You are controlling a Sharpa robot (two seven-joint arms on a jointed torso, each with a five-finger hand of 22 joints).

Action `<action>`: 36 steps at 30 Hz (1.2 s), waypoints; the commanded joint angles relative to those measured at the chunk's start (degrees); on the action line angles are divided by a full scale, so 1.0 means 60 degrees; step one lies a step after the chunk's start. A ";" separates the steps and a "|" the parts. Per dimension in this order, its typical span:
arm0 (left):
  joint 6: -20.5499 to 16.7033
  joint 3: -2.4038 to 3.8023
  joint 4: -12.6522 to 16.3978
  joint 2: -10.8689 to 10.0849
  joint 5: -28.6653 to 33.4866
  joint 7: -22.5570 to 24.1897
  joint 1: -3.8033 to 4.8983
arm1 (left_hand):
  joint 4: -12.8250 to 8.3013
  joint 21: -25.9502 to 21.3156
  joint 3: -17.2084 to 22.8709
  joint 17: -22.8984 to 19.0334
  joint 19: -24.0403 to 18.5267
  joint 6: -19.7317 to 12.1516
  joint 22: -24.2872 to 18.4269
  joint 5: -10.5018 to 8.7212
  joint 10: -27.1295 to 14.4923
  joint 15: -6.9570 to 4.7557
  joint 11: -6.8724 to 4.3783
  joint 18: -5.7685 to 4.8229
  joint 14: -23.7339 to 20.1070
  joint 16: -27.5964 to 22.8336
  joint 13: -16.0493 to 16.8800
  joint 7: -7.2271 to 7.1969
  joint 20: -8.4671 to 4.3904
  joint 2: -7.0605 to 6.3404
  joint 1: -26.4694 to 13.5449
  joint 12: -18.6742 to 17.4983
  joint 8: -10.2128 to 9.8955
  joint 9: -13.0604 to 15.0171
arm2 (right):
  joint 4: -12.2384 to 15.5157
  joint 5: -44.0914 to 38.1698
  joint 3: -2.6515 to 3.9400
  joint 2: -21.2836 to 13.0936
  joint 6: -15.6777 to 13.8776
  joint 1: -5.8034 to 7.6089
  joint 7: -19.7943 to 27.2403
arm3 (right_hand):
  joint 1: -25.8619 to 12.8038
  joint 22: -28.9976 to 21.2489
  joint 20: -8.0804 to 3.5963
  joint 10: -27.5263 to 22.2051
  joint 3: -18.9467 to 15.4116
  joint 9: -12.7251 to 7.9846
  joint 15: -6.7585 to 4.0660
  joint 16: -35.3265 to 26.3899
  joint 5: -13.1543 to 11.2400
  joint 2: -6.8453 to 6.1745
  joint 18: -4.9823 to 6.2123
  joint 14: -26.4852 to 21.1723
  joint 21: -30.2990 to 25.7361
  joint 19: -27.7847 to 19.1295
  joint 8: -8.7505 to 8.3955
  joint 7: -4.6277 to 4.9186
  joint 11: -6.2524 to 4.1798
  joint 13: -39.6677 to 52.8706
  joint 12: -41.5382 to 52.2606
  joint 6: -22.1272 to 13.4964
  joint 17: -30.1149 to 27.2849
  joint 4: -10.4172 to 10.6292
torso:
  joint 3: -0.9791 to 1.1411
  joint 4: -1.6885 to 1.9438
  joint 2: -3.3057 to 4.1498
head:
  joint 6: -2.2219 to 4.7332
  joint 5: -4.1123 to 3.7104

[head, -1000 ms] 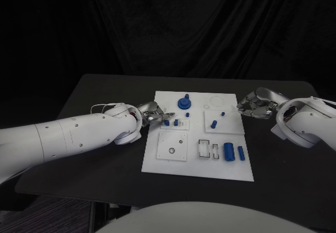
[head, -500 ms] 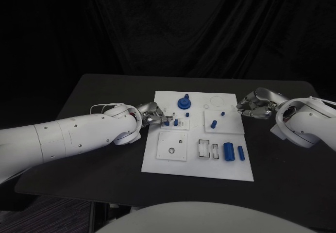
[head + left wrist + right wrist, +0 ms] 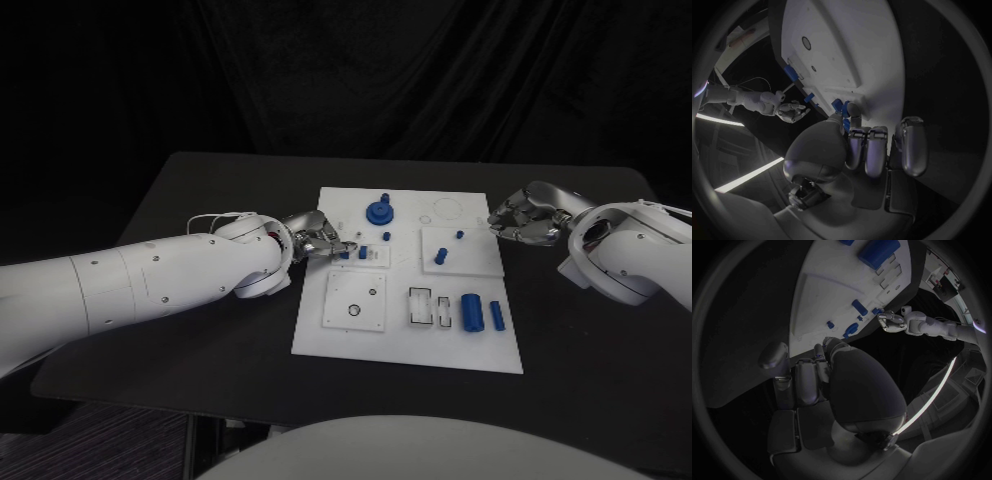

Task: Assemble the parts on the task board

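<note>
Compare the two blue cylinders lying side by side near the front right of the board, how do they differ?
The left cylinder is thick and stubby; the right cylinder is clearly slimmer. The left cylinder lies just beside the rectangular slots, while the right cylinder lies nearer the edge of the task board. Both are blue, lie flat, roughly parallel, and neither hand touches them.

Black table [image 3: 216, 330], dark curtain [image 3: 404, 80] behind

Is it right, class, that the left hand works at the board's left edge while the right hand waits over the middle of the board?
Not quite. The left hand is at the task board's left edge, but the head view shows the right hand beside the board's right edge, not over its middle.
</note>
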 commanded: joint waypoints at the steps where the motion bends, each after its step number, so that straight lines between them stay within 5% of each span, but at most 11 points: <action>1: 0.0419 -0.0054 0.0010 0.0017 0.0031 -0.0079 -0.0055 | 0.0044 -0.0041 0.0026 0.2511 -0.0063 -0.0059 0.1885 0.0051 0.0992 -0.0025 0.0008 -0.0036 0.0992 0.0025 0.2509 0.0013 0.0006 0.0008 0.0075 0.0024 -0.0061 -0.0038 | 0.0009 -0.0015 0.0005 -0.0006 0.0064 -0.0027 -0.0104 | -0.0071 0.1011 0.0004 -0.0051 0.0037 -0.0005 0.0073 -0.0025 0.0045 -0.0002 0.0183 0.0053 -0.0033 -0.0041 -0.0042 0.0051 -0.0013 -0.0004 -0.0055 -0.0023 -0.0008 -0.0006 | -0.0001 0.0005 0.0002 | -0.0001 0.0005; 16: 0.0376 -0.0054 0.0002 0.0032 0.0031 -0.0073 -0.0055 | -0.0153 -0.0060 0.0860 0.2511 -0.0082 0.0002 0.1883 0.1928 0.0992 -0.0045 -0.0031 -0.0030 0.0992 0.0025 0.2509 -0.0044 0.0004 -0.0491 0.1395 0.0024 -0.0462 -0.0131 | 0.0015 -0.0015 0.0005 -0.0015 0.0072 -0.0027 -0.0108 | -0.0073 0.1006 0.0005 -0.0056 0.0041 -0.0004 0.0074 -0.0030 0.0047 -0.0006 0.0186 0.0050 -0.0057 -0.0048 -0.0042 0.0051 -0.0013 -0.0008 -0.0057 -0.0021 -0.0014 -0.0008 | 0.0002 0.0004 0.0006 | -0.0001 0.0008; 26: -0.0414 -0.0054 0.0066 -0.0005 0.0031 0.0105 -0.0056 | -0.0133 -0.0029 0.1269 0.2511 -0.0063 0.0034 0.1893 0.2247 0.0992 -0.0054 -0.0041 -0.0038 0.0992 0.0025 0.2509 -0.0051 -0.0005 -0.0640 0.1594 0.0024 -0.0506 -0.0100 | 0.0001 -0.0015 0.0005 -0.0007 0.0073 -0.0028 -0.0107 | -0.0073 0.1006 0.0005 -0.0056 0.0041 -0.0004 0.0074 -0.0030 0.0047 -0.0006 0.0186 0.0050 -0.0057 -0.0048 -0.0042 0.0051 -0.0013 -0.0008 -0.0057 -0.0021 -0.0014 -0.0008 | 0.0003 -0.0003 -0.0007 | -0.0001 -0.0010; 36: -0.0824 -0.0054 0.0271 -0.0175 -0.0191 0.0009 -0.0052 | -0.0123 0.0011 0.1500 0.2511 -0.0033 0.0092 0.1905 0.2130 0.0992 -0.0070 -0.0056 -0.0046 0.0992 0.0025 0.2509 -0.0062 -0.0018 -0.0780 0.1670 0.0024 -0.0508 -0.0068 | -0.0025 0.0004 0.0005 0.0001 0.0081 -0.0052 -0.0104 | -0.0076 0.0999 0.0006 -0.0072 0.0046 -0.0003 0.0075 -0.0050 0.0050 -0.0008 0.0191 0.0039 -0.0089 -0.0057 -0.0042 0.0051 -0.0013 -0.0029 -0.0070 -0.0016 -0.0038 -0.0010 | -0.0002 -0.0011 -0.0014 | -0.0001 0.0018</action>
